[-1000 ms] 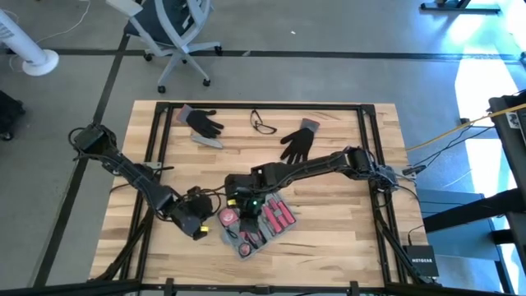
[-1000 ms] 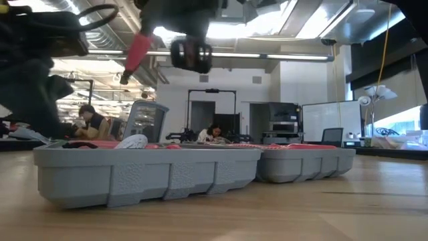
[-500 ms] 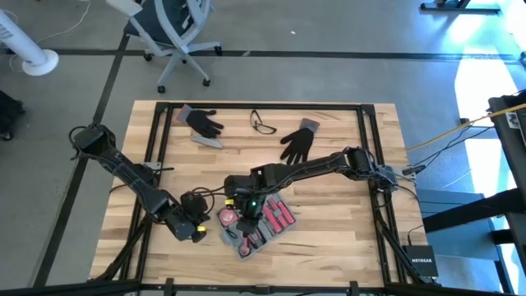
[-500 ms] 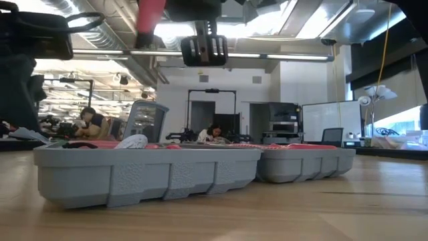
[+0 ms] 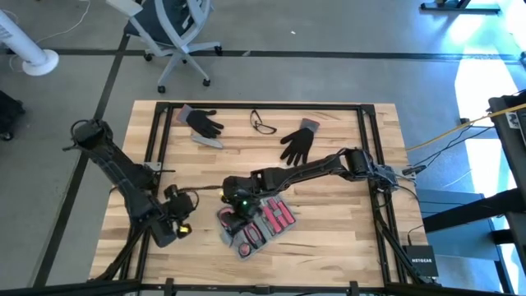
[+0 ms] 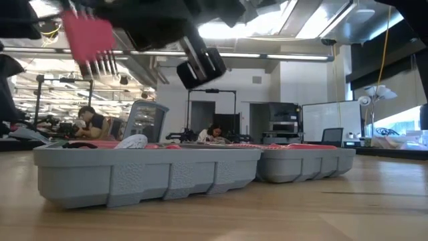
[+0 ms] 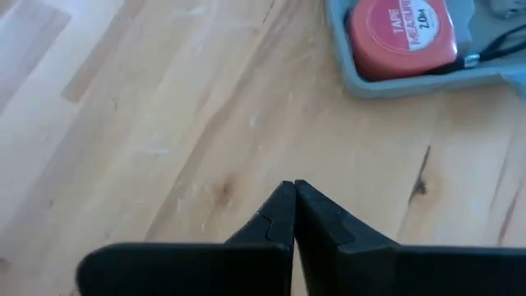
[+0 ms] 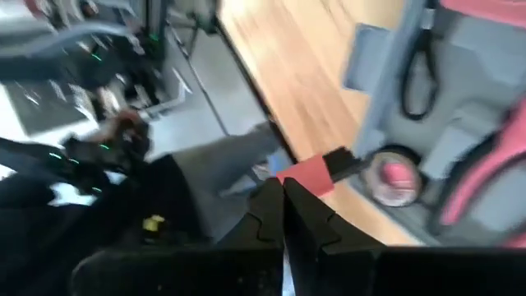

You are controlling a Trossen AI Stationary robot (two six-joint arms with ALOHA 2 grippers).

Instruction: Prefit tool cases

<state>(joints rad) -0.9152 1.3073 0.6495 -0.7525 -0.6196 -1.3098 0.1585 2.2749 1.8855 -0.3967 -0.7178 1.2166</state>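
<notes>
The blue-grey tool case (image 5: 261,224) lies open and flat on the wood near the table's front, with red tools and a red tape measure (image 7: 403,37) in its recesses. Both halves (image 6: 147,171) rest on their undersides. My right gripper (image 5: 235,205) hovers over the case's left end, shut on a small red tool (image 6: 90,39) with several metal prongs. My left gripper (image 5: 177,227) is shut and holds nothing. It stands over bare wood to the left of the case (image 7: 386,78). My right gripper pinches one end of the red tool (image 8: 306,175) between its two fingertips. The tool sticks out just past the fingers, lifted well clear of the case. In the low view its prongs (image 6: 100,65) point down. The fingers hide the exact place of contact.
Two black gloves (image 5: 203,122) (image 5: 297,141), a slim grey bar (image 5: 210,141) and a pair of glasses (image 5: 263,125) lie toward the far edge. Black frame rails (image 5: 156,140) run along the table's sides. Bare wood (image 5: 345,222) lies to the right of the case.
My left gripper has drawn away from the case toward the table's left edge, staying shut. My right gripper has rolled at the wrist and shifted a little left over the case. The red tool has turned with it from slanting to prongs-down.
</notes>
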